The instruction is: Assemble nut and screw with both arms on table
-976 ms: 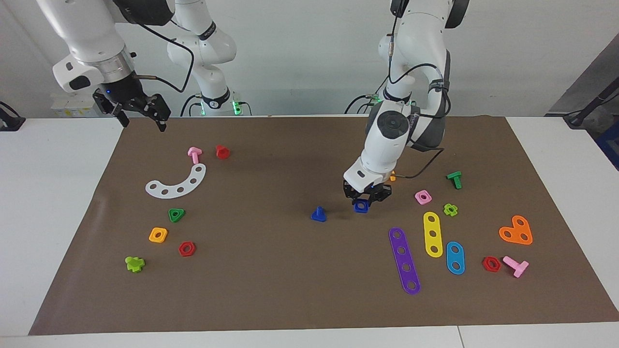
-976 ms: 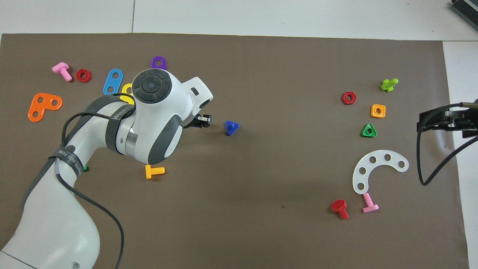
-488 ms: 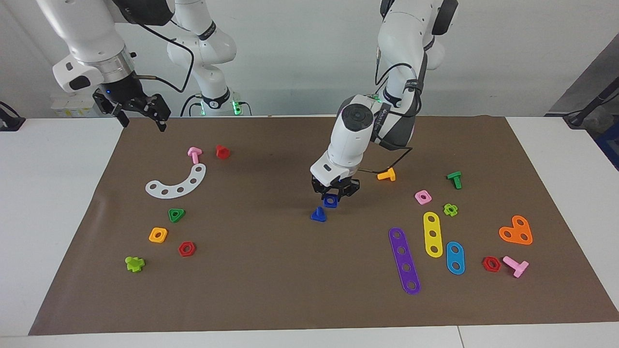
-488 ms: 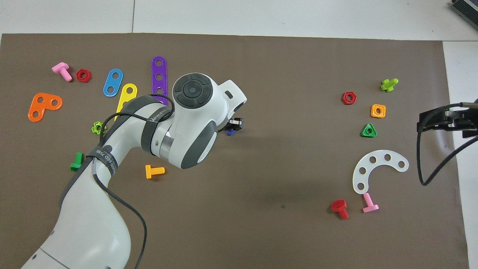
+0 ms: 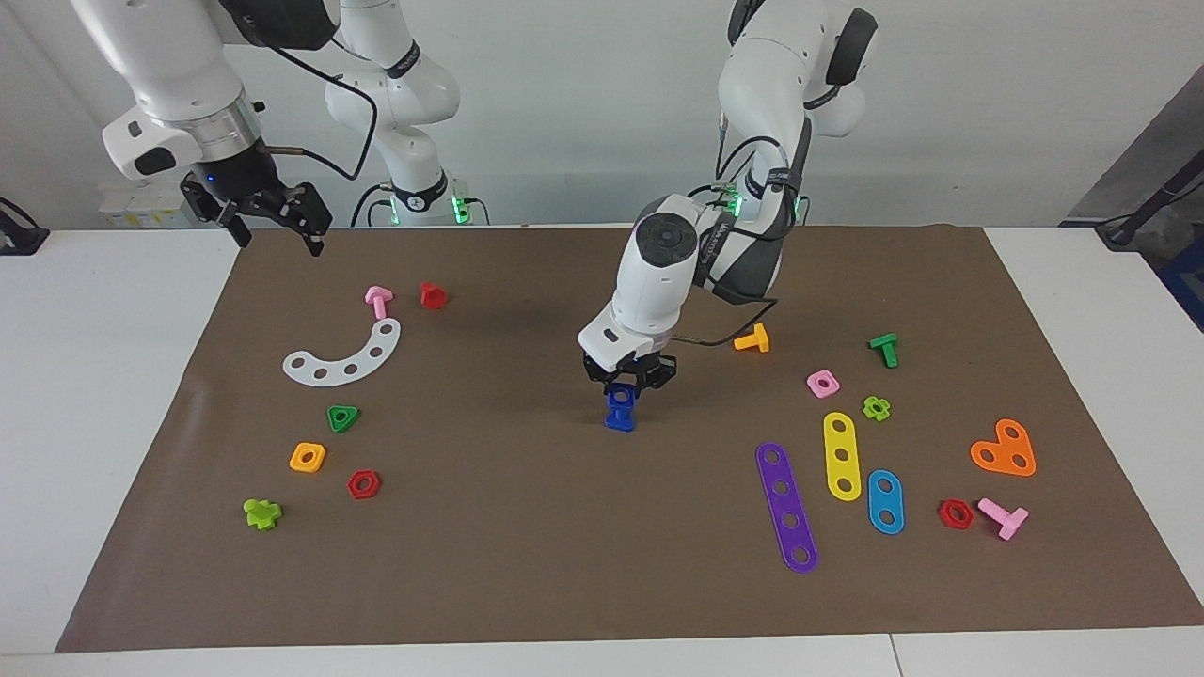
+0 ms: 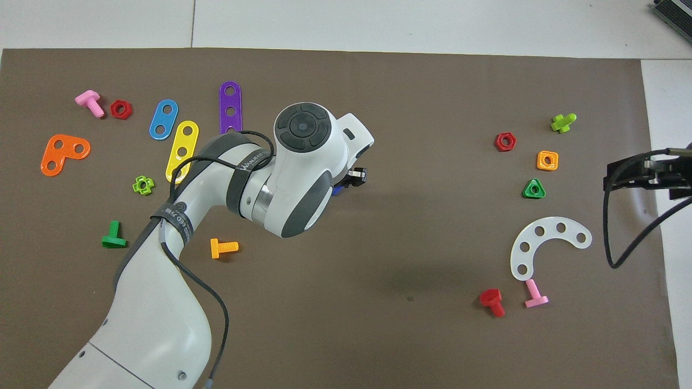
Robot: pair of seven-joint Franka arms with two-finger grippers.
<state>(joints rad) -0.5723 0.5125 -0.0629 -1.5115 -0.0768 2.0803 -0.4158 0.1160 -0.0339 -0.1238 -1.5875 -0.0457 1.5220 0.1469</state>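
My left gripper [image 5: 626,380] is shut on the dark-blue square nut [image 5: 621,397], holding it upright directly over the dark-blue screw [image 5: 619,419]. That screw stands head-down on the brown mat [image 5: 527,527] of the table, near its middle, and the nut's lower edge meets the shaft tip. In the overhead view the left arm's wrist covers both; only a blue sliver [image 6: 338,189] shows by the left gripper [image 6: 354,178]. My right gripper [image 5: 279,241] waits open and empty in the air over the middle of the mat's right edge in the overhead view [image 6: 621,175].
An orange screw [image 5: 752,339], pink nut [image 5: 823,383] and coloured strips [image 5: 786,506] lie toward the left arm's end. A white arc plate [image 5: 346,356], pink screw [image 5: 378,300], red screw [image 5: 433,294] and orange nut [image 5: 308,457] lie toward the right arm's end.
My left gripper carried the blue nut sideways across the mat toward the right arm's end, ending directly over the blue screw. The right arm has not moved.
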